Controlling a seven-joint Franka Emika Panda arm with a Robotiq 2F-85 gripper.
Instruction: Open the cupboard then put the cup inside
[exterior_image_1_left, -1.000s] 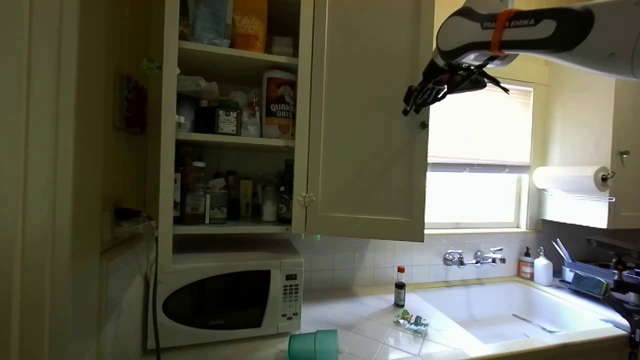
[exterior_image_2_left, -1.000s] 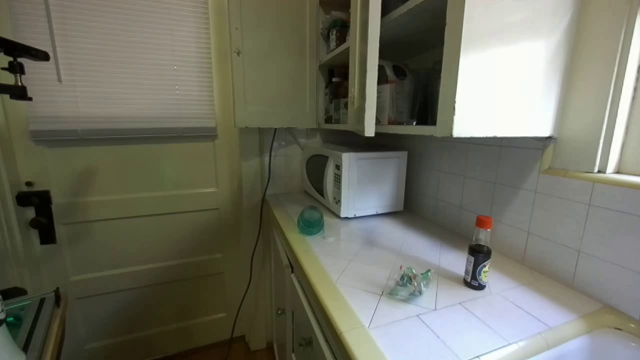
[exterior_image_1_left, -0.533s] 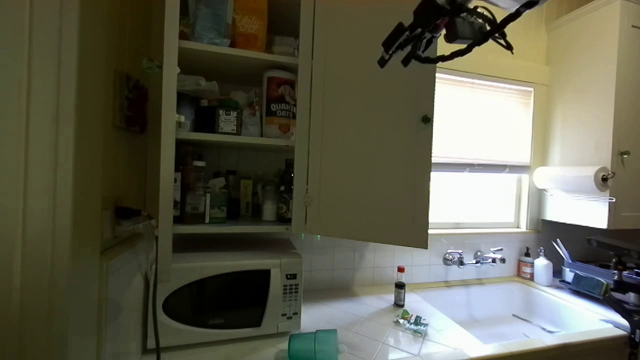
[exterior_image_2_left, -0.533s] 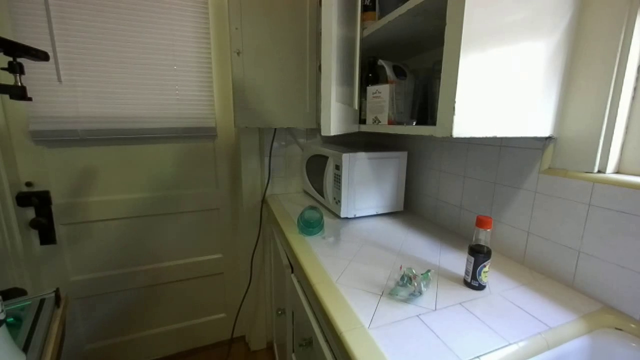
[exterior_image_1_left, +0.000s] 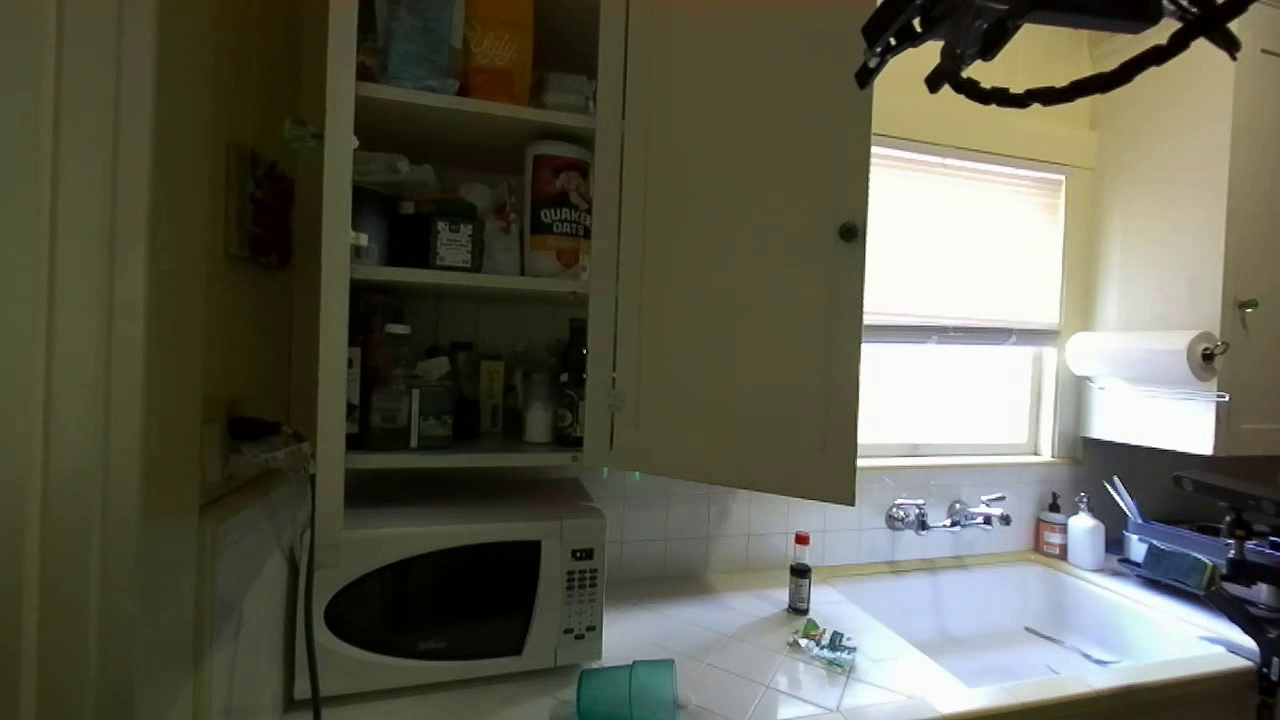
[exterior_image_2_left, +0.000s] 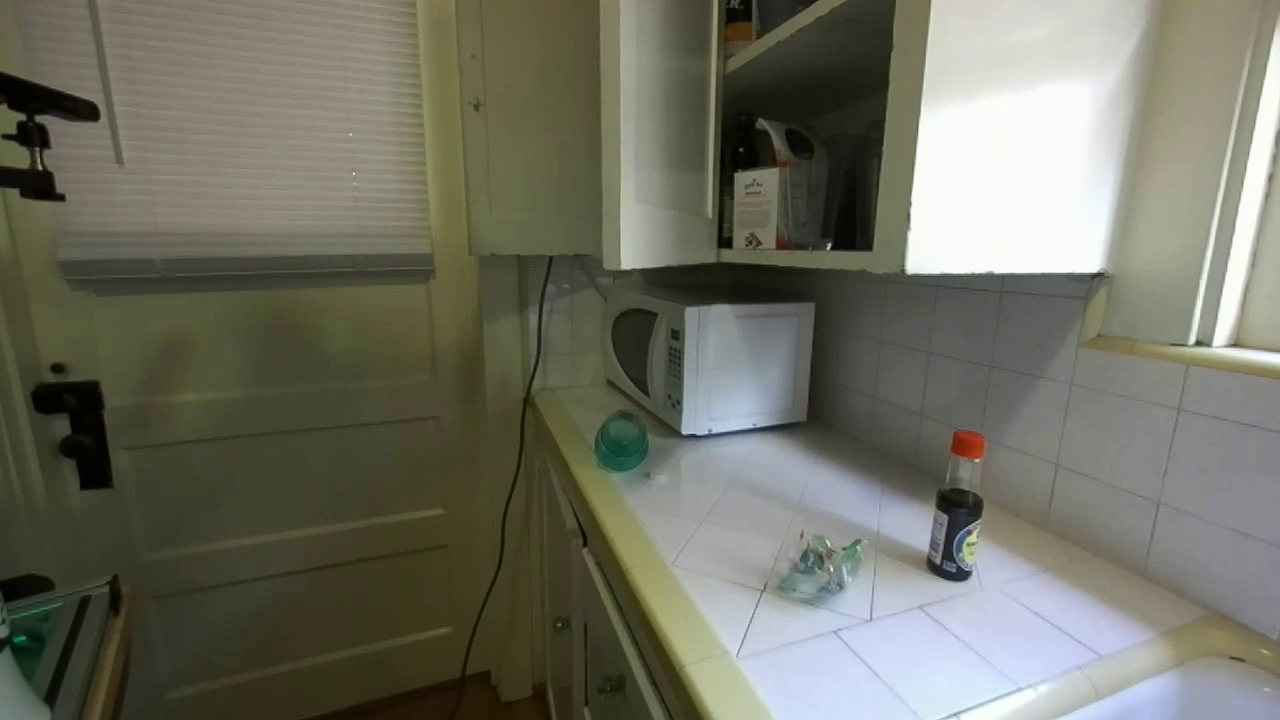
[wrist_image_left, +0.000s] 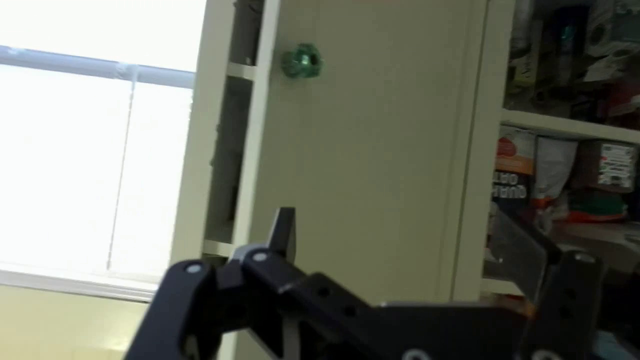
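Counting one teal cup (exterior_image_1_left: 627, 690), lying on its side on the surface (exterior_image_2_left: 690, 505) in front of one microwave (exterior_image_1_left: 455, 600). Also on the surface: one red-capped bottle (exterior_image_2_left: 955, 520), one crumpled wrapper (exterior_image_2_left: 822, 568). Swung open on the cupboard (exterior_image_2_left: 900, 130): one door (exterior_image_1_left: 740, 250) with one knob (exterior_image_1_left: 848, 232). In front of that door in the wrist view: one pincer (wrist_image_left: 397, 218) with fingers (wrist_image_left: 286, 230) spread wide. Only in an exterior view: one white box (exterior_image_2_left: 757, 205) inside the cupboard. In an exterior view alone: two pump bottles (exterior_image_1_left: 1087, 538), one paper-towel roll (exterior_image_1_left: 1140, 358).
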